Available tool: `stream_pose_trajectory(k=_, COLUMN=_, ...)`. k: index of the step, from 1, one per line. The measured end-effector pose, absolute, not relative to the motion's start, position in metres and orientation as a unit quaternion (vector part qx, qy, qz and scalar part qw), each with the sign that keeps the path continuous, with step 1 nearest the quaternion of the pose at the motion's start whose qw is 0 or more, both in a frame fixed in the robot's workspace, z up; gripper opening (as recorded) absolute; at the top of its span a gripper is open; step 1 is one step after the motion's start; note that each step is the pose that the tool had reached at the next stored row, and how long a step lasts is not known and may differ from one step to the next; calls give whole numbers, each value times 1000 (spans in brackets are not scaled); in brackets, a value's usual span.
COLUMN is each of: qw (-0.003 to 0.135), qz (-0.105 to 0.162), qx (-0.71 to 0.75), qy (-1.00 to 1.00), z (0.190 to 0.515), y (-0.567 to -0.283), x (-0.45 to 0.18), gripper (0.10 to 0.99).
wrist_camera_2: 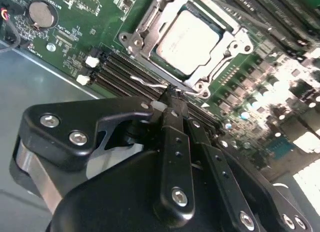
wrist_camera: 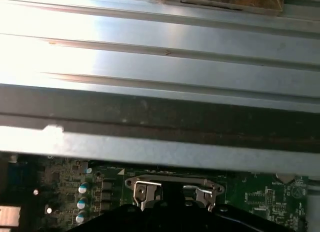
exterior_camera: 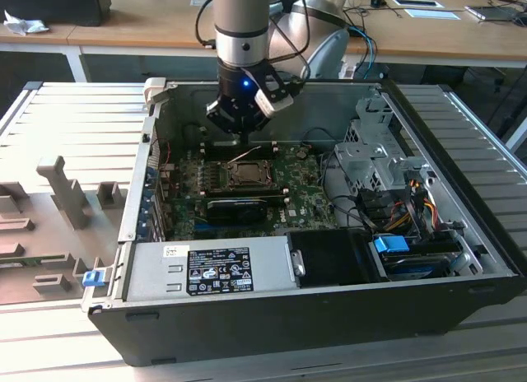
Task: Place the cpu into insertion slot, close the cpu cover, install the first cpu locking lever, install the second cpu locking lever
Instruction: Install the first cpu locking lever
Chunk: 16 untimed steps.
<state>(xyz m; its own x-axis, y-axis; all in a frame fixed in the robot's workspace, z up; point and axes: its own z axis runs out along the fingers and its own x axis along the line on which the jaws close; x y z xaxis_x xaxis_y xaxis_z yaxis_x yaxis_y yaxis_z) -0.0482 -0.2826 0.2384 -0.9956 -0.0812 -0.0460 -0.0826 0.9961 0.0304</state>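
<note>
The cpu (wrist_camera_2: 189,38) is seen seated in the slot (wrist_camera_2: 226,27), its pale silver top showing through the window of the cover (wrist_camera_2: 150,19), which is judged to lie closed flat over it. In the exterior view the slot (exterior_camera: 244,174) sits mid-board inside the open case (exterior_camera: 461,184), which rests on the ribbed surface (exterior_camera: 66,118).

The pincer (exterior_camera: 239,133) is held just above the far edge of the slot in the exterior view, with the slot lying straight below and slightly nearer. In the second wrist view the pincer (wrist_camera_2: 169,94) is seen with its fingers drawn together into a narrow tip; it is judged closed, and nothing bulky is gripped. That tip is placed right at a thin wire lever (wrist_camera_2: 150,83) raised at one edge of the slot, between the slot and the memory slots (wrist_camera_2: 120,67). Whether the tip is touching the lever or is just beside it cannot be told. The lever's long axis is tilted up from the slot's edge, at an angle to the memory slots.

Around the slot, a black card (exterior_camera: 243,207) is found nearer, and a power supply (exterior_camera: 214,271) nearer still. Cables (exterior_camera: 403,201) and a drive cage (exterior_camera: 375,147) are kept to the exterior view's right, well apart. The memory slots close beside the lever are judged the tightest neighbour to the tip.
</note>
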Motion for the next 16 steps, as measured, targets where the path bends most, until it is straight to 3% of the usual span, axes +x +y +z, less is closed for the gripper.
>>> stream_pose_trajectory(k=16, qw=15, qz=16, qx=-40, qy=999, z=221, y=-273, x=-28, gripper=106)
